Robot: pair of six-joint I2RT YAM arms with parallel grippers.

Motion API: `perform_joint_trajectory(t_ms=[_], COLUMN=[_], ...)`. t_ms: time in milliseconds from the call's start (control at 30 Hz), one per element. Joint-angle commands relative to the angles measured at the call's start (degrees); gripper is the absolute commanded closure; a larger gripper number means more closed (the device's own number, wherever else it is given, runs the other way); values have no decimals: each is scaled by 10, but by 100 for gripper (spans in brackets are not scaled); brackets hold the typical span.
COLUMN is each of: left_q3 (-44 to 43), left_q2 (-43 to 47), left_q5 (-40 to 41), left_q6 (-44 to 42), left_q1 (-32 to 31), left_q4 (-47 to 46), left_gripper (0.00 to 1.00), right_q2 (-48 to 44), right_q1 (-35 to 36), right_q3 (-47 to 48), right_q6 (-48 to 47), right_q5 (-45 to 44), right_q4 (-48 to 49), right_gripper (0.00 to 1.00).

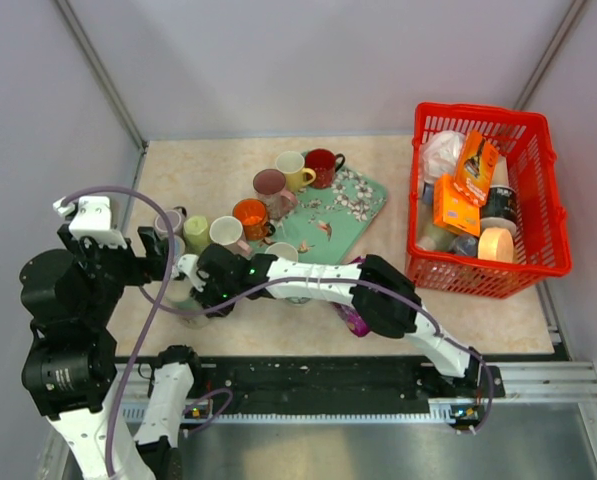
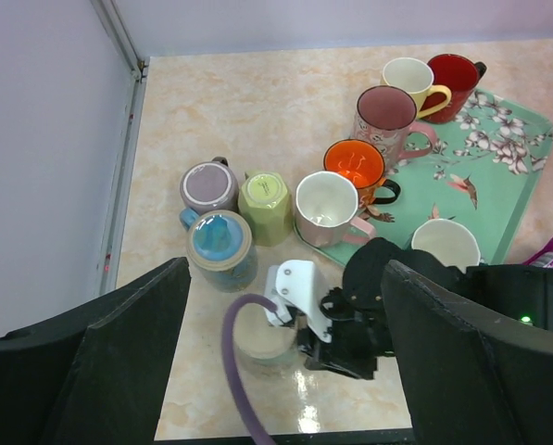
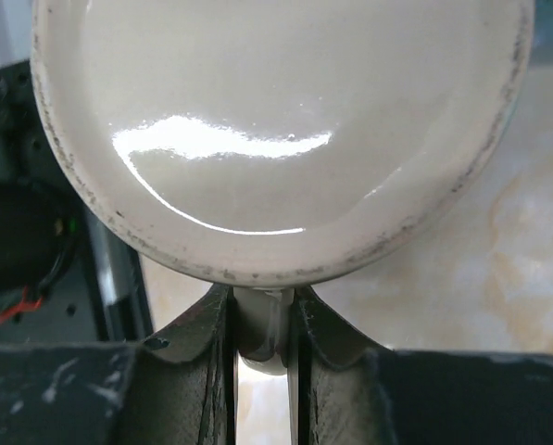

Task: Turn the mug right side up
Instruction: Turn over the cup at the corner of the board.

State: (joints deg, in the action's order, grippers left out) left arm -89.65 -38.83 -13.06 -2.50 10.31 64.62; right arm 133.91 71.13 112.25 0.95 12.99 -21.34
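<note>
A cream mug (image 3: 276,130) stands upside down on the table, and its flat base fills the right wrist view. My right gripper (image 3: 262,311) is shut on the mug's handle (image 3: 257,334), which sits pinched between the two fingers. The left wrist view shows that mug (image 2: 257,341) near the table's front edge with the right gripper (image 2: 336,338) beside it. In the top view the right gripper (image 1: 210,285) reaches far left, and the mug (image 1: 190,303) barely shows beneath it. My left gripper (image 2: 285,371) hangs open above the mug, holding nothing.
Upside-down purple (image 2: 208,185), green (image 2: 265,206) and blue (image 2: 222,243) mugs stand just behind. Upright mugs crowd the teal floral tray (image 2: 498,176). A red basket (image 1: 483,265) of packets stands at the right. A purple packet (image 1: 356,322) lies under the right arm.
</note>
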Motion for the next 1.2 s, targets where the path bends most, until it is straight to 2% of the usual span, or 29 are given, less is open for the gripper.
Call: perform_joint_trajectory(t_ms=[0, 133, 233, 367, 500, 667, 800, 900, 1000, 1067, 1167], left_q3=[-18, 20, 32, 72, 126, 212, 253, 251, 296, 337, 424], left_q2=[-16, -4, 7, 37, 52, 84, 85, 64, 67, 74, 86], left_q5=[-15, -20, -20, -65, -101, -208, -252, -255, -269, -308, -355], left_q6=[-21, -90, -134, -204, -260, -420, -417, -426, -469, -541, -609], left_q1=[-8, -18, -20, -19, -18, -18, -18, -18, -18, -19, -19], left_q4=[-32, -75, -109, -166, -184, -167, -241, -261, -324, -371, -518], left_gripper=[11, 12, 11, 10, 9, 9, 9, 11, 11, 11, 12], right_q2=[-127, -185, -205, -214, -214, -233, -245, -252, -254, -244, -226], right_q1=[-19, -54, -81, -136, -210, -280, -330, -347, -361, -372, -378], right_q3=[-51, -86, -73, -48, -12, -24, -57, -53, -48, -37, -6], right_q6=[-6, 22, 24, 46, 112, 155, 231, 220, 226, 274, 337], right_q5=[89, 126, 164, 220, 295, 398, 422, 453, 496, 528, 575], right_q4=[-11, -12, -17, -13, 11, 70, 150, 162, 199, 255, 296], right_gripper=[100, 100, 100, 100, 100, 100, 100, 100, 100, 100, 100])
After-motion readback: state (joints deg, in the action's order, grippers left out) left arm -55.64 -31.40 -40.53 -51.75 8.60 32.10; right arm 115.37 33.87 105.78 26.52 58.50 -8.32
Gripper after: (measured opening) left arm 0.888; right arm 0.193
